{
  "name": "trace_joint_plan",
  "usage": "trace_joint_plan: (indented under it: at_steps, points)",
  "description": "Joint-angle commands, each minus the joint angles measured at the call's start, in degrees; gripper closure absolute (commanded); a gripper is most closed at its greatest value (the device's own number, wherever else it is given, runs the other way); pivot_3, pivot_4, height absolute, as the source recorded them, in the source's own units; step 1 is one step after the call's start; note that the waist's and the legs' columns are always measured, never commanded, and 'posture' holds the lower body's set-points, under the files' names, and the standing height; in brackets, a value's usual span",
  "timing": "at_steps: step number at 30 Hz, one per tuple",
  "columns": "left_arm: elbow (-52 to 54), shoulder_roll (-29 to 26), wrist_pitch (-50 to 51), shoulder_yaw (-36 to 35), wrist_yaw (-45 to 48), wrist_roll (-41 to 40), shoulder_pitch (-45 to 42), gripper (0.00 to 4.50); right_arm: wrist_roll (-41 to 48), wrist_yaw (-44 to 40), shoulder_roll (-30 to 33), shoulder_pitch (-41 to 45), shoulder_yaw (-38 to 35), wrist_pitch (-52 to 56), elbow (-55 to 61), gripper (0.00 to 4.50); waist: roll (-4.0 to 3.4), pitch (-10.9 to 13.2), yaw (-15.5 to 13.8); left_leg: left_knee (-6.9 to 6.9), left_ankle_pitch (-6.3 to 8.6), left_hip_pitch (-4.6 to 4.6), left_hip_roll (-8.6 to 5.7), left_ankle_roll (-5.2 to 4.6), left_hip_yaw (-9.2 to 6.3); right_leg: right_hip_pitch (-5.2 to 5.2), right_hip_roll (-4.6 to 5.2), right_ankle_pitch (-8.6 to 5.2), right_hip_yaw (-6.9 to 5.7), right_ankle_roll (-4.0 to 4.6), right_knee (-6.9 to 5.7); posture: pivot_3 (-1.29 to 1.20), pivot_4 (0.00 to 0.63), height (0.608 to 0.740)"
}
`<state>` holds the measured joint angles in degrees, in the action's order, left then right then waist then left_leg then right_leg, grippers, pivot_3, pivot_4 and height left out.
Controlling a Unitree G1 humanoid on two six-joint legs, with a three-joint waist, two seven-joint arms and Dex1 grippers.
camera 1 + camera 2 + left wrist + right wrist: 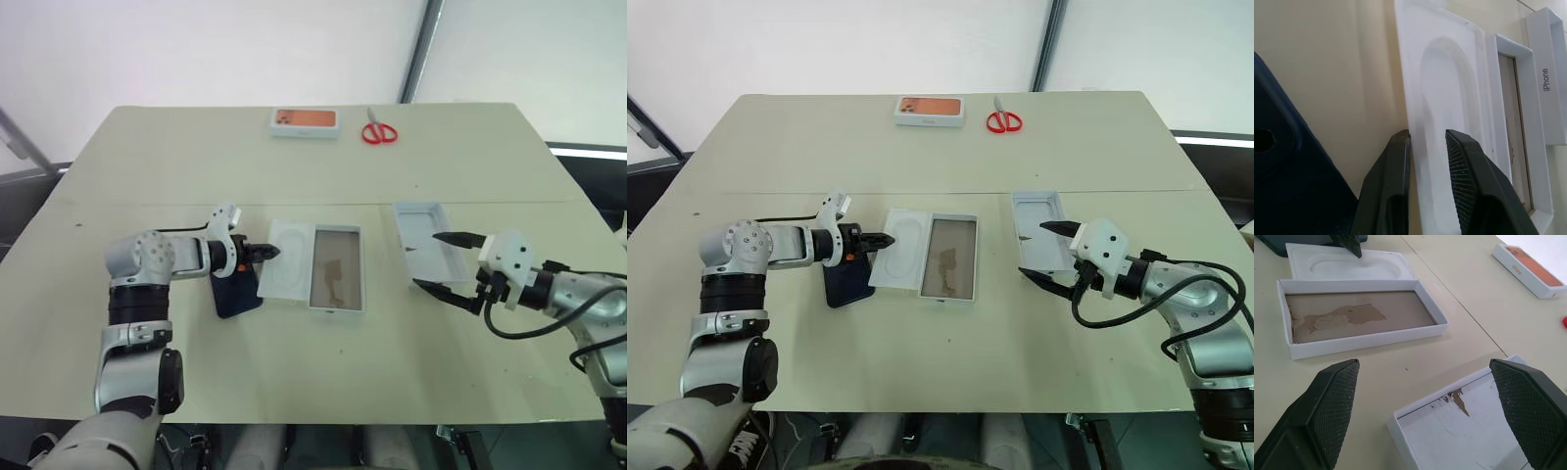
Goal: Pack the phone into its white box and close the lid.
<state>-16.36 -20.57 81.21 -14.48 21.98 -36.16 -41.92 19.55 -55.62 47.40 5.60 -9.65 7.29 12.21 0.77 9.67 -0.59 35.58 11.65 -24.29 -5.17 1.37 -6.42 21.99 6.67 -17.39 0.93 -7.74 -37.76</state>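
Observation:
The navy phone (237, 294) lies flat on the table, partly under my left gripper (269, 253). That gripper is closing on the near-left edge of a thin white insert (286, 260) with an oblong recess; its fingers (1469, 171) straddle the insert's rim. Touching the insert on its right is the white box (338, 307), a shallow tray with a bare brownish floor. The lid (416, 220) lies further right, hollow side up. My right gripper (426, 259) hovers over the lid's near end, wide open and holding nothing.
A white box with an orange face (305, 121) and red scissors (379, 131) lie at the table's far edge. A seam (490, 203) crosses the tabletop behind the boxes. Bare table stretches in front of the tray and lid.

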Motion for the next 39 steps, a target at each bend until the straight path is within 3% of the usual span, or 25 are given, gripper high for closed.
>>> trace_joint_plan:
  at_steps: [1,5,8,9,18,23,30,39]
  points:
    - [0.4,0.1,2.2,0.7,-0.3,0.5,1.8,3.42,0.6,0.3,-0.1,1.4,-0.3,0.1,2.2,0.00,0.00,0.0,0.0,0.00,0.00,0.00,0.00,0.00,0.00,0.00,0.00,0.00,0.00,0.00,0.00,0.00,0.150,0.740]
    - [-0.1,0.8,2.3,0.4,-0.8,1.0,1.7,3.42,0.4,0.2,-0.1,1.8,0.0,0.2,2.2,0.00,0.00,0.0,-0.1,0.01,0.00,0.00,0.00,0.00,0.00,-0.01,0.00,0.00,0.00,0.00,0.00,0.00,0.150,0.740]
    - [-0.1,0.9,2.8,0.5,-0.8,1.2,1.8,4.32,0.5,0.1,-0.1,1.9,-0.1,0.3,2.2,0.00,0.00,0.0,-0.1,0.01,0.00,0.00,-0.01,0.00,0.00,-0.02,0.00,0.00,0.00,0.00,0.00,0.00,0.150,0.740]
    - [-0.2,1.1,3.2,0.2,-1.0,1.2,1.8,4.42,0.6,0.2,-0.1,1.9,-0.1,0.4,2.1,0.00,0.00,0.0,-0.1,0.01,0.00,0.00,-0.01,0.00,0.00,-0.02,0.01,0.00,0.00,0.00,0.00,0.00,0.150,0.740]
    - [-1.2,2.0,4.5,-4.1,-2.2,1.1,0.5,4.42,0.2,0.0,-0.6,1.5,0.5,0.2,1.8,0.00,0.00,0.0,-0.1,0.01,0.00,0.00,-0.01,0.00,0.00,-0.01,0.00,0.00,-0.01,0.00,0.00,0.00,0.150,0.740]
    - [-0.4,2.1,6.3,-10.7,-3.5,0.0,-2.1,4.42,2.7,-0.8,-1.4,0.7,1.7,2.7,4.4,0.00,0.05,0.0,0.0,0.01,0.00,-0.02,0.00,0.00,-0.01,0.02,0.00,0.00,-0.01,0.00,-0.01,0.00,0.150,0.740]
    - [4.0,-1.0,10.8,-13.2,-3.7,-0.7,-4.3,4.42,5.1,-1.0,-4.8,0.7,8.6,8.7,10.0,0.00,0.10,0.1,0.3,0.01,-0.02,-0.14,0.00,0.04,0.01,0.27,-0.01,0.00,0.04,0.00,-0.17,0.00,0.150,0.740]
    - [6.3,-0.6,11.3,-13.9,-4.5,-2.3,-5.3,4.42,-2.5,-1.1,-9.7,7.3,21.9,10.1,5.6,0.00,0.11,0.1,0.3,0.04,-0.11,-0.14,-0.01,0.20,0.01,0.27,0.00,-0.01,0.03,-0.01,-0.19,0.00,0.150,0.740]
